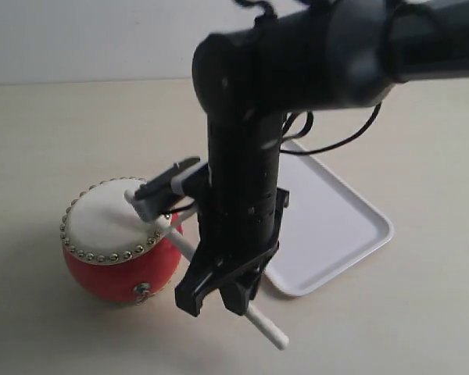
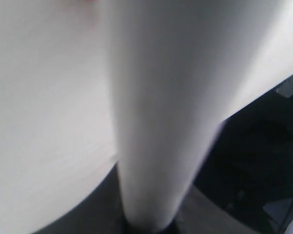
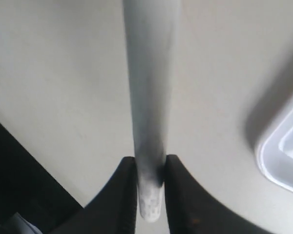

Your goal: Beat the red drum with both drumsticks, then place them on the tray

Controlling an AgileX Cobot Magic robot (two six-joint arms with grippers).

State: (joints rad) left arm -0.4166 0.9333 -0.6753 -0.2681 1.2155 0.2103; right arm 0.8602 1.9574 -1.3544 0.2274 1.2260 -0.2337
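Note:
The red drum (image 1: 113, 262) stands on the table at the left, cream skin up. My left gripper (image 1: 158, 199) is outside the exterior view, shut on a drumstick (image 1: 131, 195). In the left wrist view that drumstick (image 2: 161, 122) fills the middle, blurred, with the table beside it; the fingers are not clear there. My right gripper (image 1: 213, 301) points down between drum and tray (image 1: 336, 226). It is shut on the second drumstick (image 1: 270, 332), which slants to the drum. In the right wrist view, the right gripper (image 3: 150, 163) pinches this drumstick (image 3: 149, 73) near its butt end.
The black right arm (image 1: 297, 55) crosses the top of the exterior view and hides part of the tray's left side. A tray corner (image 3: 283, 156) lies close beside the right gripper. Bare table surface (image 1: 406, 312) shows in front of the tray.

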